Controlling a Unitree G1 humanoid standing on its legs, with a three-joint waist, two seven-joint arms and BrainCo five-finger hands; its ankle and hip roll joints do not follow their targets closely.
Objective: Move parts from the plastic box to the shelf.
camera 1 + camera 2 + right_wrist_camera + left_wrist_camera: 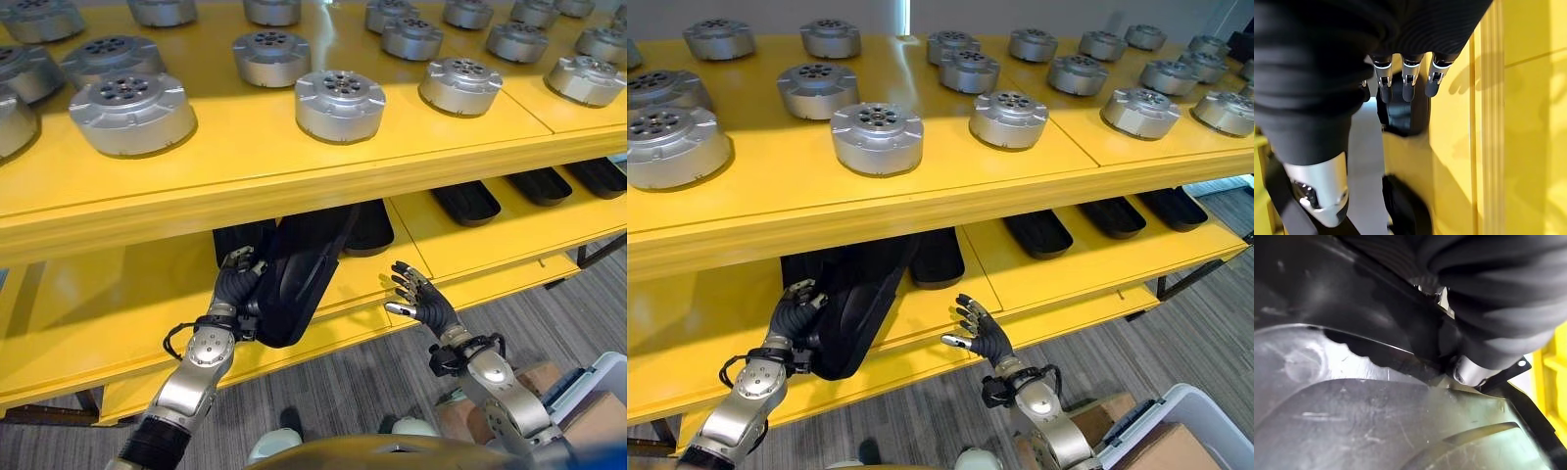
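Yellow two-tier metal shelf seen from the head camera. The upper tier carries rows of round silver machined parts with ringed hole patterns. On the lower tier lie several flat black oblong plastic trays, each apart from its neighbour. The left hand is at the front edge of the lower tier, its fingers curled round the rim of a large black moulded plastic tray, which stands tilted with its lower end overhanging the shelf edge (the wrist view shows the tray's scuffed dark surface pressed close against the hand). The right hand hangs in front of the lower tier, just right of that tray, fingers spread and touching nothing.
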